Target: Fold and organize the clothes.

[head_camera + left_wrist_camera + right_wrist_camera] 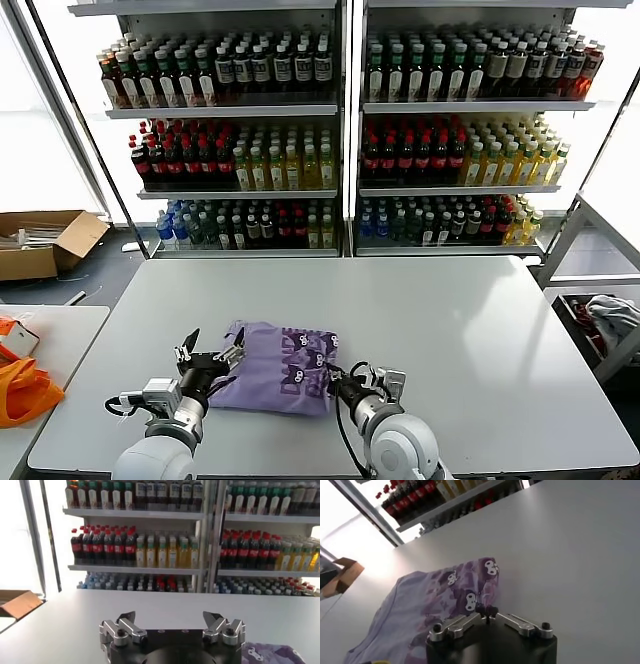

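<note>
The clothes are one lavender T-shirt (280,365) with a dark-and-white print, lying folded on the near part of the grey table (450,320). My left gripper (210,352) hovers at the shirt's left edge, open, with nothing between its fingers (169,616); a corner of the shirt (272,652) shows beside it. My right gripper (335,381) sits at about the middle of the shirt's right edge. In the right wrist view its fingertips meet (486,611) on the edge of the fabric (435,605), shut on it.
Shelves of bottles (340,130) stand behind the table. A cardboard box (45,240) lies on the floor at the left. Orange fabric (20,385) rests on a side table to the left. A grey-white cloth heap (610,315) lies at the right.
</note>
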Robot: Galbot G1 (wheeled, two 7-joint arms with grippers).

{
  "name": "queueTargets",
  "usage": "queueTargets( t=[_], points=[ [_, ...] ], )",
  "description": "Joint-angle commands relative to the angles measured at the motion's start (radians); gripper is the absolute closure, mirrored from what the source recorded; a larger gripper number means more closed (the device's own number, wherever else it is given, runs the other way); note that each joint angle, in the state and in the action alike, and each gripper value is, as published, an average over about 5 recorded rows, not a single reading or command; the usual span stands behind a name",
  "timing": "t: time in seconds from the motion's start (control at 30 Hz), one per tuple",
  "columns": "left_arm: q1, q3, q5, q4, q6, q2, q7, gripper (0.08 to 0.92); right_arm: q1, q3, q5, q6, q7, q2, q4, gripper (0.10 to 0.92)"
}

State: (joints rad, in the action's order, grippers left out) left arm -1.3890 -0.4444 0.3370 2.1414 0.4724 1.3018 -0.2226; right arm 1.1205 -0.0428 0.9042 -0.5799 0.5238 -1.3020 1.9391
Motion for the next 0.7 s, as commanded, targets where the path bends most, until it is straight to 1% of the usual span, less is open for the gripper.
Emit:
queueTargets(
  t=[0.03, 0.13, 0.27, 0.47, 0.57, 0.7],
  points=[
    [0.0, 0.008, -0.004, 0.003, -0.001, 0.011, -0.002, 0.177, -0.061, -0.078, -0.073, 0.0, -0.065, 0.223, -0.05, 0.918],
    [-0.001, 0.012, -0.007, 0.001, -0.002, 0.015, -0.002, 0.177, -0.087, -0.097, -0.098, 0.001, -0.088, 0.277, -0.094, 0.918],
    [-0.003, 0.019, -0.009, 0.0, -0.002, 0.02, -0.003, 0.177, -0.118, -0.118, -0.134, 0.002, -0.118, 0.291, -0.155, 0.918],
    [-0.01, 0.025, -0.013, 0.001, -0.002, 0.024, -0.003, 0.177, -0.134, -0.127, -0.295, 0.021, -0.229, 0.247, -0.228, 0.912],
    [-0.017, 0.024, -0.013, 0.002, -0.001, 0.023, -0.003, 0.177, -0.122, -0.142, -0.377, 0.047, -0.262, 0.228, -0.209, 0.86],
    [-0.019, 0.025, -0.013, 0.004, 0.001, 0.023, -0.003, 0.177, -0.086, -0.167, -0.487, 0.096, -0.277, 0.2, -0.118, 0.749]
  ],
)
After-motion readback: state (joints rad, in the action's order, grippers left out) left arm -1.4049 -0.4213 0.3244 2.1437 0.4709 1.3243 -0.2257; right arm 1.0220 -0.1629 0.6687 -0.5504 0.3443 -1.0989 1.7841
